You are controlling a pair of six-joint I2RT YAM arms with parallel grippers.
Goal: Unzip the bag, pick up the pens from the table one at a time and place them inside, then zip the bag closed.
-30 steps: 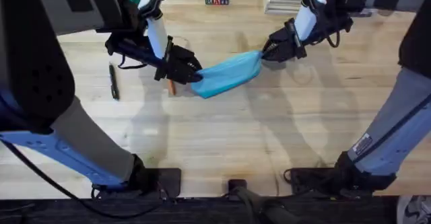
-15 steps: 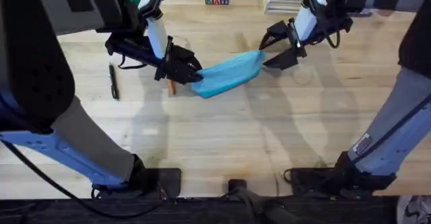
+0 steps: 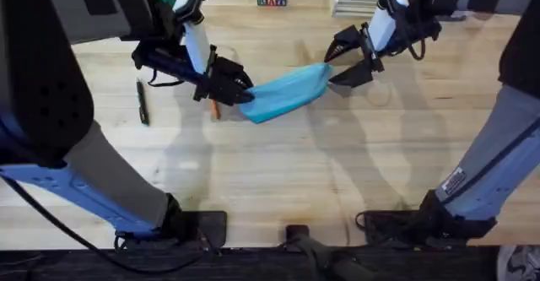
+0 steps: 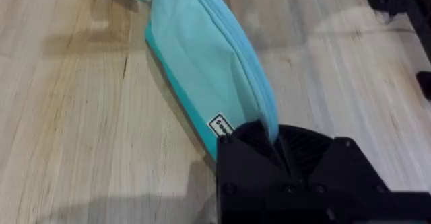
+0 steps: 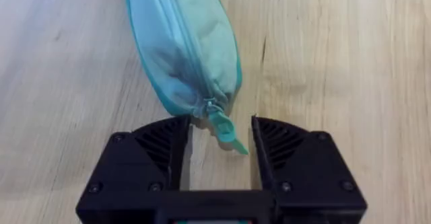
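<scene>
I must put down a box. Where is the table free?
Free: the broad table stretch between the bag and the arm bases. Crowded: around the bag, with the left pincer, the right pincer, the orange pen.

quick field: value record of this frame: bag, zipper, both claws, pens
bag: light blue pouch lying on the table, between the two claws
zipper: looks closed along its length; pull tab sits between the right claw's fingers, not gripped
left claw: shut on the bag's end
right claw: open, at the bag's other end
black pen: on the table, left of the left arm
orange pen: mostly hidden under the left claw
</scene>
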